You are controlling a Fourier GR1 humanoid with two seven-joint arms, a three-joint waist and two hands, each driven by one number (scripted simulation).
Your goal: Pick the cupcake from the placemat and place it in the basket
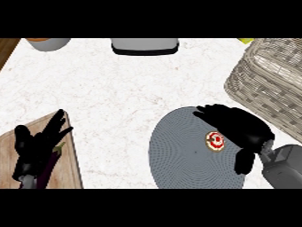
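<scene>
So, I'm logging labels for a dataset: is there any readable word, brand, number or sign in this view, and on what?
None readable. The small round cupcake on the grey round placemat shows only a red-and-white ring pattern; the woven wicker basket and wooden cutting board bear nothing.

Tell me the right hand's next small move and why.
Probably close the fingers round the cupcake. The right hand arches over the grey placemat with the cupcake just beside its palm, not yet enclosed, and the wicker basket waits to the right.
</scene>
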